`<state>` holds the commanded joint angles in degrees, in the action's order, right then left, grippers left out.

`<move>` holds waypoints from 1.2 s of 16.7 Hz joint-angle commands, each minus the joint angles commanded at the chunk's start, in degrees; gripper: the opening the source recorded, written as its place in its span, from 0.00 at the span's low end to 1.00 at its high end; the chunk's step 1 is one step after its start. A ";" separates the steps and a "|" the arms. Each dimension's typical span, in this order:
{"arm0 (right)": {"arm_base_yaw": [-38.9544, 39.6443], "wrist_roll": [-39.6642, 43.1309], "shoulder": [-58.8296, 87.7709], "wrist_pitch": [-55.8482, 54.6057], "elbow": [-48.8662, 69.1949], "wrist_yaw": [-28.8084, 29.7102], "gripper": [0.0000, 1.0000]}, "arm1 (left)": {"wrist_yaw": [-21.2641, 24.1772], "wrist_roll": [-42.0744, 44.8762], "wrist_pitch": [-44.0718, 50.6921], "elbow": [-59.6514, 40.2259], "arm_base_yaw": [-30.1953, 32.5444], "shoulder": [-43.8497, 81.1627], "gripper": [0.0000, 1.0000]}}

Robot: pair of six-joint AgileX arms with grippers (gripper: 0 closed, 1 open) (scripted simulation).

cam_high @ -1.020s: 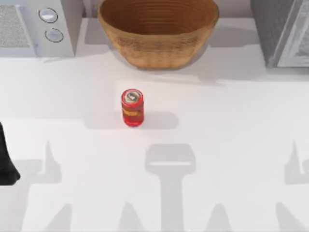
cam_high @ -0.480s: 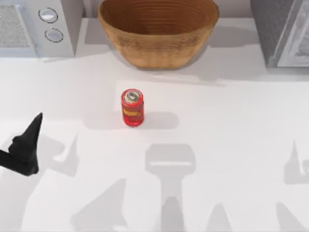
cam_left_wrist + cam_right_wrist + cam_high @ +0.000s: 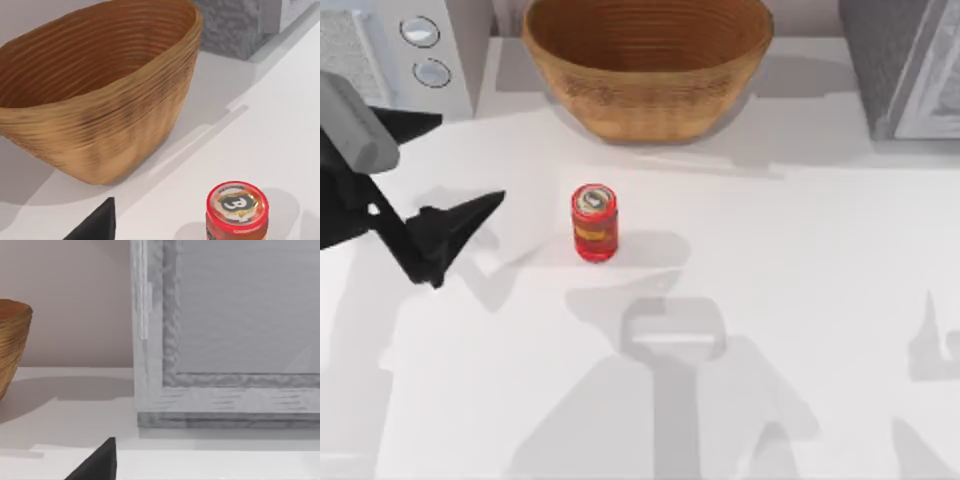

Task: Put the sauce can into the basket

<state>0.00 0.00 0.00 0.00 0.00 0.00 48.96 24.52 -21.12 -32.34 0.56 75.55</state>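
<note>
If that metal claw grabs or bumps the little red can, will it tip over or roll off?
The sauce can stands upright on the white table and looks taller than wide, so a high sideways bump would probably tip it. Once on its round side it could roll. Its walls look rigid, so the open left gripper, now beside it, likely won't crush it.

The basket (image 3: 100, 100) is seen far on the table (image 3: 280, 125), the upright can (image 3: 237, 212) near, apart from it
</note>
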 joint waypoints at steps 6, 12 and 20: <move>0.00 0.00 0.00 0.00 0.00 0.00 1.00 | 18.63 8.98 -8.72 -15.23 0.59 33.02 1.00; 0.00 0.00 0.00 0.00 0.00 0.00 1.00 | 29.62 13.69 -14.02 -25.21 1.27 54.51 1.00; 0.00 0.00 0.00 0.00 0.00 0.00 1.00 | 31.16 14.26 -14.70 -26.58 1.07 57.89 1.00</move>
<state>0.00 0.00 0.00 0.00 0.00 0.00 80.12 38.77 -35.82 -58.92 1.63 133.44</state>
